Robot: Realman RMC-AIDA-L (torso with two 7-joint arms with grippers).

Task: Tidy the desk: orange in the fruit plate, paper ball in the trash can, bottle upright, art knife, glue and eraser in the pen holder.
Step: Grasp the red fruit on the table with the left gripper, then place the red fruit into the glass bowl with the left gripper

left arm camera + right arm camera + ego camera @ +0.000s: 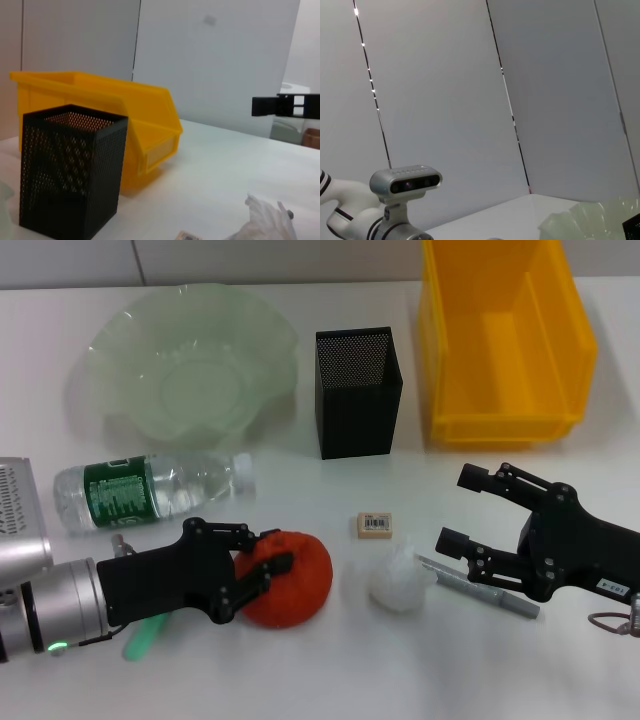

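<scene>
Our left gripper [262,562] pinches the orange [290,577]; our right gripper [462,508] hangs spread. The round fruit could slip.

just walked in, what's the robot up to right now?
Desk tidy-up, early on. The left gripper has its jaws around the orange, which sits on the desk. The right gripper hangs open beside the paper ball. The bottle lies on its side, the eraser is loose, and the fruit plate, pen holder and trash can look empty.
</scene>
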